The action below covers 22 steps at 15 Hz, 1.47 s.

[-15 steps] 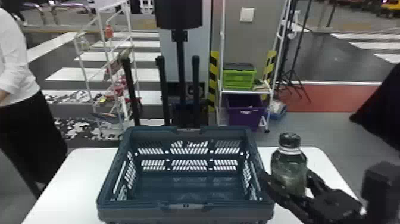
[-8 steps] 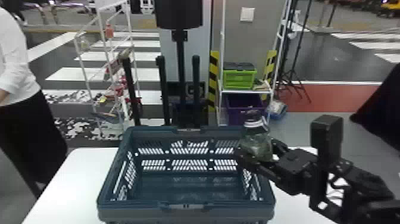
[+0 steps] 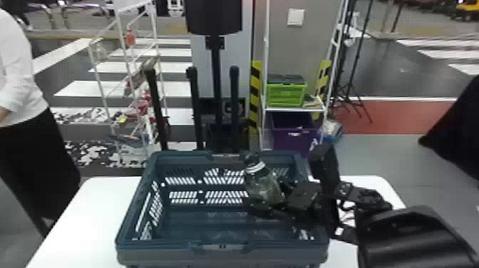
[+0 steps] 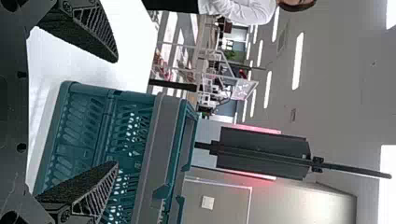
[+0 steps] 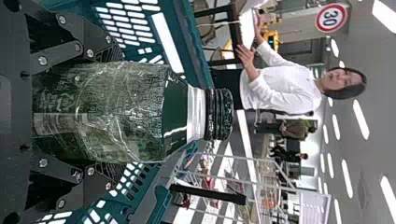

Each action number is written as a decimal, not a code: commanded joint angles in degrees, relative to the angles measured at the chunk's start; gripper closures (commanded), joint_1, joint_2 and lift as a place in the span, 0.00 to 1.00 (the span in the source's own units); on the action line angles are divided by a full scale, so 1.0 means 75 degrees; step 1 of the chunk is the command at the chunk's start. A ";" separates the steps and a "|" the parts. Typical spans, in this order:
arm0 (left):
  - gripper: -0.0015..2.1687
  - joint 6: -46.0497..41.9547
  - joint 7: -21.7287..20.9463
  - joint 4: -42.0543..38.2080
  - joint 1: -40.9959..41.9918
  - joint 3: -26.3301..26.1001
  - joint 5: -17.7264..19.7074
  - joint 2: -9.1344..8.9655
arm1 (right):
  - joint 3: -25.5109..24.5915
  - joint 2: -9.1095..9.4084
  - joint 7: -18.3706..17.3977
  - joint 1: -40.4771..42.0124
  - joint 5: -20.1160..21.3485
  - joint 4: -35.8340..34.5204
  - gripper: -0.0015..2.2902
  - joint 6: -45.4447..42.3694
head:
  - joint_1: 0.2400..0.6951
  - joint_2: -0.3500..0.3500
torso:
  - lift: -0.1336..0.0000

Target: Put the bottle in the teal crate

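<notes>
Bottle (image 3: 263,187) tilts over crate (image 3: 160,254) near right rim; leftward lies open.

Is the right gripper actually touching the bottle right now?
Touching. The right wrist view shows the bottle clasped in the right gripper, with one finger at each side of its body.

Head view: white flat-topped bench (image 3: 89,214) cut off at the bottom edge, so is the rectangular teal plastic crate (image 3: 164,256). Crate's right wall partly behind the black two-fingered right claw (image 3: 265,194). Claw partly covers the lower end of the green black-capped bottle (image 3: 263,185); label print blurred. Both wrist views crop the crate; right wrist view, bottle hides much of the fingers.
</notes>
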 commanded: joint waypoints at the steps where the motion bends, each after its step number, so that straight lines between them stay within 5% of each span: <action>1: 0.05 -0.0346 0.0000 0.0211 -0.0011 0.0000 0.0000 -0.0101 | 0.0288 0.0066 0.0202 -0.0647 0.0606 0.1000 0.94 -0.0150 | 0.57 0.50 | 1.00; 5: 0.05 -0.1050 0.0000 0.0632 -0.0082 0.0023 0.0012 -0.0335 | 0.0781 0.0066 0.0741 -0.1795 0.0922 0.2711 0.94 -0.0126 | 0.57 0.50 | 1.00; 10: 0.05 -0.1964 -0.0140 0.1172 -0.0164 0.0199 0.0012 -0.0757 | 0.1308 0.0066 0.0753 -0.2850 0.1180 0.4714 0.94 -0.0783 | 0.57 0.50 | 1.00; 19: 0.05 -0.2151 -0.0164 0.1523 -0.0398 0.0176 0.0000 -0.0980 | 0.2492 0.0066 0.0460 -0.3705 0.0922 0.6226 0.94 -0.0876 | 0.57 0.50 | 1.00; 21: 0.05 -0.2151 -0.0164 0.1558 -0.0433 0.0164 0.0000 -0.0980 | 0.2480 0.0066 0.0448 -0.3787 0.0875 0.6250 0.85 -0.0853 | 0.57 0.50 | 1.00; 22: 0.05 -0.2151 -0.0164 0.1558 -0.0433 0.0152 0.0000 -0.0968 | 0.2480 0.0066 0.0390 -0.3787 0.0828 0.6250 0.73 -0.0783 | 0.57 0.50 | 1.00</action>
